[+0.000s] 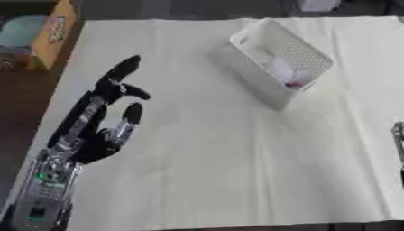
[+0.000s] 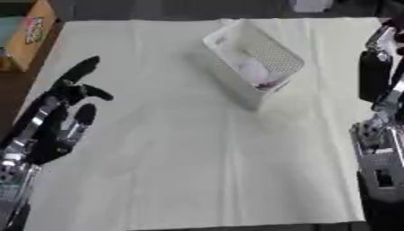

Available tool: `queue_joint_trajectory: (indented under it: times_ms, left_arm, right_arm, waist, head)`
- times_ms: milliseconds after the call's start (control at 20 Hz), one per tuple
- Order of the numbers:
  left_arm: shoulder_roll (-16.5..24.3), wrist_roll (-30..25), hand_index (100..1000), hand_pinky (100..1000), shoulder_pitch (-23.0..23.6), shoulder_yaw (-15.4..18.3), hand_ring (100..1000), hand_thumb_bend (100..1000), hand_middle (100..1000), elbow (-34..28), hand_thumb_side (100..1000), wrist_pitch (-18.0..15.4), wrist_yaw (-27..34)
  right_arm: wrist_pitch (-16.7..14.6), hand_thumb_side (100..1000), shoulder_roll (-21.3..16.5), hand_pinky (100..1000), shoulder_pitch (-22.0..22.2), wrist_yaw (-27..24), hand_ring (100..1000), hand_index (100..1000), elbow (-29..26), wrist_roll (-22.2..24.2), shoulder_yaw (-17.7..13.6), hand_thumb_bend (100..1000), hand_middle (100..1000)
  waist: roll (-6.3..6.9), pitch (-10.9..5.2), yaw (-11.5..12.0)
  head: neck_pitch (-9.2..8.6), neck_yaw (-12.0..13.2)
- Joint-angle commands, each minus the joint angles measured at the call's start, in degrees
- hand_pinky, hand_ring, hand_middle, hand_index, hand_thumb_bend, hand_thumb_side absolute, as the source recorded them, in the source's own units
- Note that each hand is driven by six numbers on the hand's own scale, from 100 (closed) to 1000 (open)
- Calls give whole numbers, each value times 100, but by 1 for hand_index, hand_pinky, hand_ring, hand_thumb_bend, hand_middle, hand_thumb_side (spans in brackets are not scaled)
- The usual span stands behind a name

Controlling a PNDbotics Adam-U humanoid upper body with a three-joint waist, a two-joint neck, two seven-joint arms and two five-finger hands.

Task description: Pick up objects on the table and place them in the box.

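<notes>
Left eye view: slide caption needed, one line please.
Robot's left hand open above the cream tablecloth, white perforated box already holding small items.

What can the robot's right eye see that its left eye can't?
Only the right eye view shows the right arm properly, rising along the right edge, with the right hand at the top; I cannot tell how its fingers stand. Only the left eye view shows more of the orange box beside the table. Both show the left hand, open with fingers up, the white basket with something white and pinkish inside, and the cream tablecloth.
</notes>
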Motion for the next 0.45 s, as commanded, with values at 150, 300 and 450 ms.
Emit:
queue_joint_trajectory:
  times_ms: [150, 300, 450]
  left_arm:
    - [13, 46, 1000, 757, -54, 29, 708, 100, 1000, -143, 733, -96, 60]
    - [-2, 29, 1000, 765, -104, 13, 739, 100, 1000, -134, 735, -113, 134]
    - [-26, 47, 1000, 774, -141, 3, 760, 100, 1000, -150, 729, -154, 246]
  right_arm:
    - [-46, 883, -44, 468, -37, 0, 535, 749, -141, 3, -2, 100, 651]
    - [-56, 882, -42, 469, -40, -7, 535, 749, -141, 8, 5, 100, 652]
    - [-55, 882, -42, 468, -39, -14, 534, 749, -139, 11, 7, 100, 652]
  waist:
    - [15, -74, -34]
    - [14, -79, -59]
    - [9, -77, -83]
  head:
    - [-85, -92]
    - [-74, -71]
    - [-77, -121]
